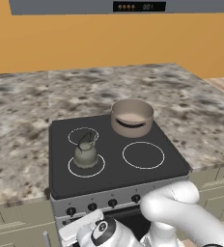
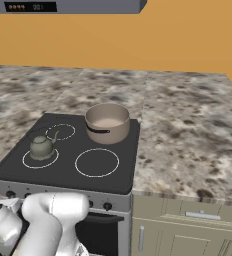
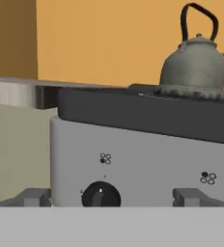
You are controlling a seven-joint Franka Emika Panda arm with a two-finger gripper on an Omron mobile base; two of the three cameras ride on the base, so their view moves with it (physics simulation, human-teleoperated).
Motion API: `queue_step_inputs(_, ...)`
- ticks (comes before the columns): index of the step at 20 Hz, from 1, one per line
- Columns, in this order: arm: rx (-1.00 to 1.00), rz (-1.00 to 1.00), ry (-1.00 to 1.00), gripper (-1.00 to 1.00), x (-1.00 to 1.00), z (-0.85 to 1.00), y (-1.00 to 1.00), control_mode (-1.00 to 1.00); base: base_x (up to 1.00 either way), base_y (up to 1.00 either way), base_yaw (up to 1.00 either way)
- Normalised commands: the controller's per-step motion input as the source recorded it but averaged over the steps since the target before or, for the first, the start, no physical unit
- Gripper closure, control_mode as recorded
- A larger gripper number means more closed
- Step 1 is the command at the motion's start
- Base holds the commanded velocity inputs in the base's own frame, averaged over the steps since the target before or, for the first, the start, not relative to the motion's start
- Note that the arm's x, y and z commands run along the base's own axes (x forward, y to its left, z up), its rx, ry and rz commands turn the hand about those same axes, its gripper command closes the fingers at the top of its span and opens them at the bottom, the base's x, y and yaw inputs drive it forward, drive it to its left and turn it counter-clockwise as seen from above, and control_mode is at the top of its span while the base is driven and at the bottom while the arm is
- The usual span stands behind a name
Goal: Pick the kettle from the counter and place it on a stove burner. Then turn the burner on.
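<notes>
The grey-green kettle (image 1: 85, 154) (image 2: 41, 147) stands upright on the front-left stove burner (image 1: 98, 167) (image 2: 30, 161), a large white ring in the black glass cooktop. The speckled stone counter (image 1: 17, 125) (image 2: 188, 130) surrounds the stove. My gripper (image 3: 113, 198) is low in front of the stove's grey panel, open wide, with nothing between its fingertips (image 3: 34, 197). A dark knob (image 3: 100, 195) sits just ahead, between the tips. From the hand, the kettle (image 3: 195, 67) rises above the cooktop edge at upper right.
A tan pot (image 1: 132, 117) (image 2: 107, 122) sits on the back-right burner. The front-right ring (image 1: 143, 155) (image 2: 97, 162) and the small back-left ring (image 1: 80, 135) are bare. Several knobs (image 1: 112, 203) line the front panel. Beige cabinets (image 2: 188, 235) flank the oven.
</notes>
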Motion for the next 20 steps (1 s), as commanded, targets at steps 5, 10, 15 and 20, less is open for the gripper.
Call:
queue_step_inputs(5,0.0,-0.05,0.03,-1.0,0.4,-0.23,0.0,-1.0,0.0,0.0,0.0)
queue_step_inputs(10,0.0,-0.01,0.0,-1.0,0.5,-0.21,0.12,-1.0,0.0,0.0,0.0)
queue_step_inputs(15,0.0,0.0,0.04,-1.0,0.26,-0.33,0.27,-1.0,0.0,0.0,0.0)
queue_step_inputs(20,0.0,0.0,0.09,-1.0,0.09,-0.48,0.26,-1.0,0.0,0.0,0.0)
